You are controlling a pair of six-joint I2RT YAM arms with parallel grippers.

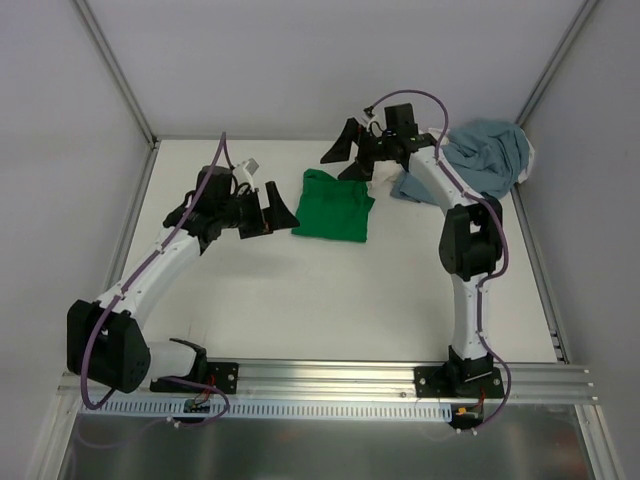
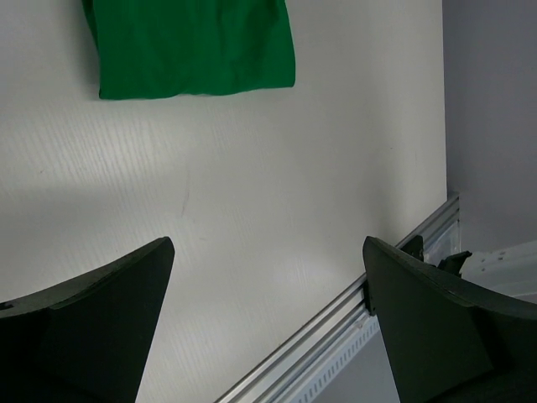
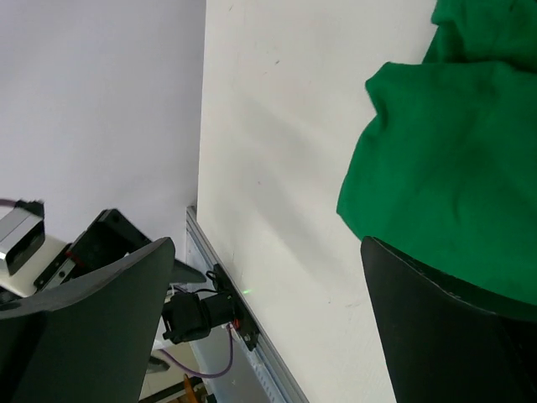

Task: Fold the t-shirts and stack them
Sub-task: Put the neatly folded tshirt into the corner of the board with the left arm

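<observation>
Mid-table, toward the far edge: green shirt (image 1: 333, 205), folded to a rough square, cloth soft and lightly creased. Far right corner: grey-blue shirt (image 1: 490, 155), a crumpled heap. Table (image 1: 300, 300) matte white, finely ribbed. Left gripper (image 1: 268, 212) just beside the green shirt's left edge, black wedge-shaped fingers spread wide, grasping nothing. Right gripper (image 1: 347, 160) at its far edge, fingers likewise released, empty.
</observation>
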